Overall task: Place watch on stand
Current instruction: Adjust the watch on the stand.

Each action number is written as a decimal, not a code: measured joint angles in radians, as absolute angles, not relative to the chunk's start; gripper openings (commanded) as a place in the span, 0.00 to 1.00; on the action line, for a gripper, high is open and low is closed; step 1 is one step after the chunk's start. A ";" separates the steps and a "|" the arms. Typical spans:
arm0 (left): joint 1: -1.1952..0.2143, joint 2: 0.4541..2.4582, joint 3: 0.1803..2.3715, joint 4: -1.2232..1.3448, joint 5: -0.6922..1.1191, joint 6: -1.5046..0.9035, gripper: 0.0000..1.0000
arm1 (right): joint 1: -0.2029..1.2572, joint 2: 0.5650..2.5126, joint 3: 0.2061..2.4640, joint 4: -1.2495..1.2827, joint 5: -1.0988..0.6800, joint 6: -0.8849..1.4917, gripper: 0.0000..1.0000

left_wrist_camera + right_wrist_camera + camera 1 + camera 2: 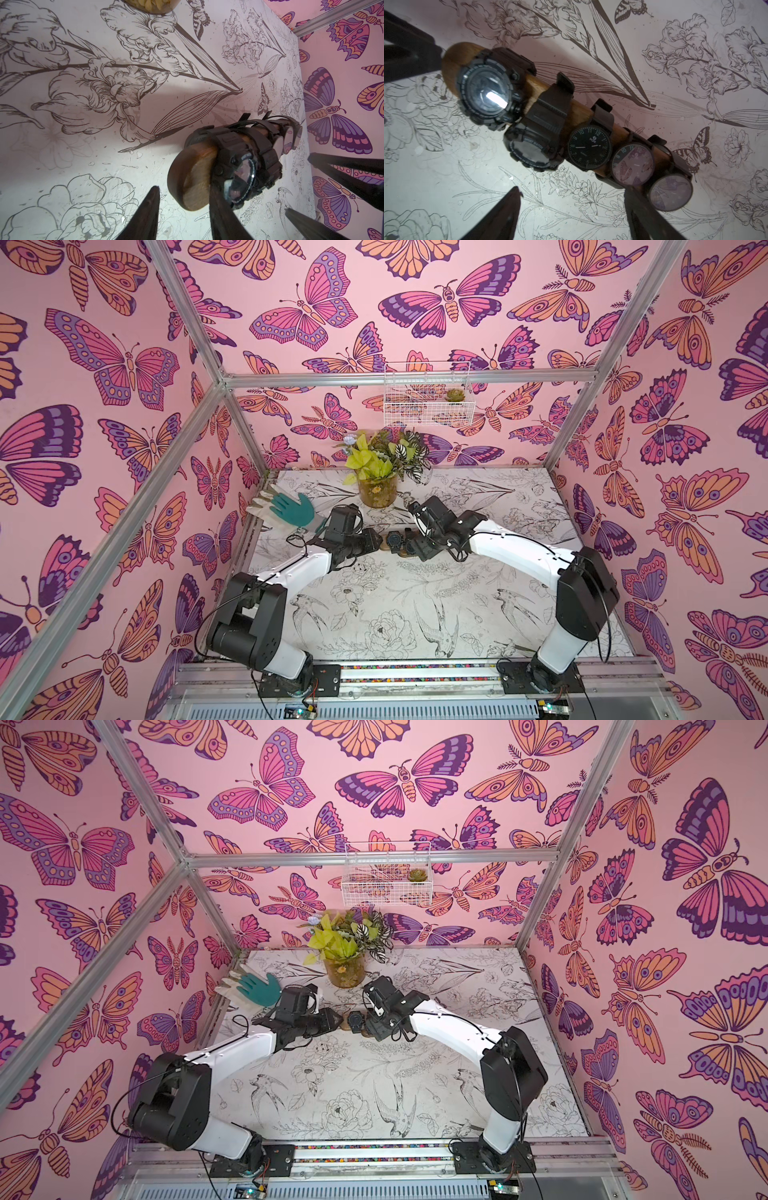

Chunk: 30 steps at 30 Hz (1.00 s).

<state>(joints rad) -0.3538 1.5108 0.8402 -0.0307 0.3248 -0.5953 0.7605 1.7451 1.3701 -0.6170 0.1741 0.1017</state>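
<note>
Floral tabletop point(436, 182) — left gripper point(185, 187), right gripper point(572, 188) both spread, holding nothing; end watch point(669, 192) likely light, glass-faced — take by strap.

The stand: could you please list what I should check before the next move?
1. Five watches round the stand: ok.
2. The large watch fully on the stand, wood showing beyond it: ok.
3. The right gripper open, holding nothing: ok.
4. The left gripper gripping the stand's end: cannot tell.
5. The right gripper's fingers clear of the watches: cannot tell.
</note>
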 measured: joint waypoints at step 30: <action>-0.354 1.562 0.854 -0.031 0.345 -0.583 0.39 | 0.760 1.921 1.572 -0.617 0.280 0.078 0.70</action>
